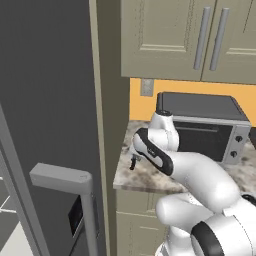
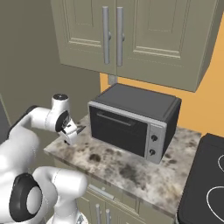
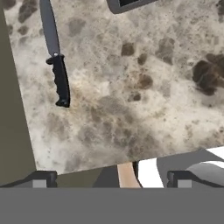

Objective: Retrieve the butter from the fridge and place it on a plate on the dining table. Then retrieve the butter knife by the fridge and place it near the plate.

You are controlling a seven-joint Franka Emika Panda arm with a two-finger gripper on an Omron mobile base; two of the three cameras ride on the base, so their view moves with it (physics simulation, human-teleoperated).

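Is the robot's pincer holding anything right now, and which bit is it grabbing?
Nothing is held. The pincer is open above the marble counter, and the butter knife lies flat on it, off to one side, apart from the fingertips.

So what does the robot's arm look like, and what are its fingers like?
The arm is glossy white with fat rounded segments, joined by black bands and a round black cap at the joints. The gripper is a small white block, and its two fingers are small, dark grey and boxy with paler grey squares.
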